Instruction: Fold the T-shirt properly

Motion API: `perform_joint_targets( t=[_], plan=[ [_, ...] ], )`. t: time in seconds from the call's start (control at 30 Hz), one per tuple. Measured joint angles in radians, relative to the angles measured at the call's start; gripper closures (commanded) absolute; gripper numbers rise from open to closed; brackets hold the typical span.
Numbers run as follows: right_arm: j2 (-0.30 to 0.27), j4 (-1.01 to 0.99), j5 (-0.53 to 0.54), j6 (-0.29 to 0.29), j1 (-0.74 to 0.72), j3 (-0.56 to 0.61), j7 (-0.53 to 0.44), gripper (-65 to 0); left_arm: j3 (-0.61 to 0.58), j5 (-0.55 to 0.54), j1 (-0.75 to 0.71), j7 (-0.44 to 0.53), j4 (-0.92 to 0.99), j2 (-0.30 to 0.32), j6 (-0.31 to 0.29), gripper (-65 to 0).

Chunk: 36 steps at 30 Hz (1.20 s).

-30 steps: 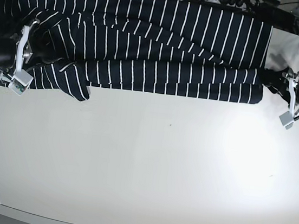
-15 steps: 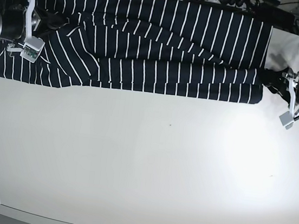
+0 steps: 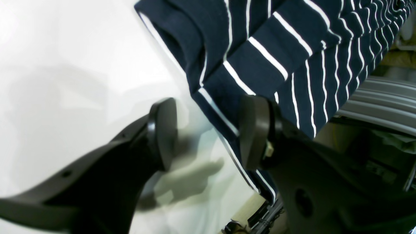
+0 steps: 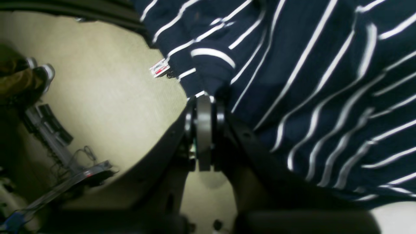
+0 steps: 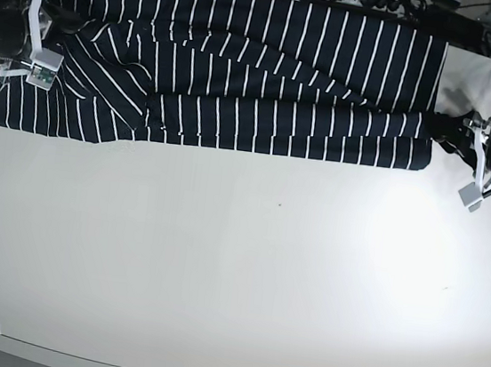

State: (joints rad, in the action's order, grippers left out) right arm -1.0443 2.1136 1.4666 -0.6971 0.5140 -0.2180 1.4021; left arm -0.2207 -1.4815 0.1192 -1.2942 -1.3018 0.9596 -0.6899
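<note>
The T-shirt [image 5: 242,67], soft, limp and light, is spread along the tabletop's [image 5: 243,273] far edge. Its sleeve end is pinched by the closed right gripper [image 4: 204,97]; the left gripper [image 3: 208,130] is parted astride its hem. Hems and corners are judged best gripped.

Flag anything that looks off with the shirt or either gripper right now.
The T-shirt is a long band along the table's far edge, not yet a neat fold: diagonal creases cross its middle and the sleeve lies askew. The right gripper pinches cloth; the left gripper is open at the hem.
</note>
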Motion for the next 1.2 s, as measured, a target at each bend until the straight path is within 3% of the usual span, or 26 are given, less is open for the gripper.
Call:
perform_joint_targets(
  t=[0.23, 0.47, 0.63, 0.9, 1.07, 1.2],
  plan=[
    [0.0, 0.0, -0.079, 0.0, 0.096, 0.0, 0.0, 0.0, -0.001, 0.015, 0.048, -0.01, 0.001, 0.031, 0.0, -33.0],
    [0.0, 0.0, -0.196, 0.0, 0.09, 0.0, -0.003, 0.0, -0.002, 0.014, 0.114, -0.009, 0.001, 0.061, -0.001, -33.0],
    [0.0, 0.0, -0.397, 0.0, 0.09, 0.0, -0.006, 0.0, -0.002, 0.014, 0.142, -0.012, 0.001, 0.067, 0.0, -33.0],
    [0.0, 0.0, -0.452, 0.0, 0.09, 0.0, -0.007, 0.0, -0.002, 0.014, 0.142, -0.012, 0.001, 0.104, -0.001, -33.0],
    [0.0, -0.017, -0.612, 0.0, 0.09, 0.0, -0.1, 0.0, -0.002, 0.013, 0.142, -0.012, 0.001, 0.145, 0.0, -33.0],
    [0.001, -0.08, -0.621, 0.0, 0.09, 0.0, -0.116, 0.0, -0.002, 0.013, 0.142, -0.01, 0.001, 0.19, -0.001, -33.0]
  ],
)
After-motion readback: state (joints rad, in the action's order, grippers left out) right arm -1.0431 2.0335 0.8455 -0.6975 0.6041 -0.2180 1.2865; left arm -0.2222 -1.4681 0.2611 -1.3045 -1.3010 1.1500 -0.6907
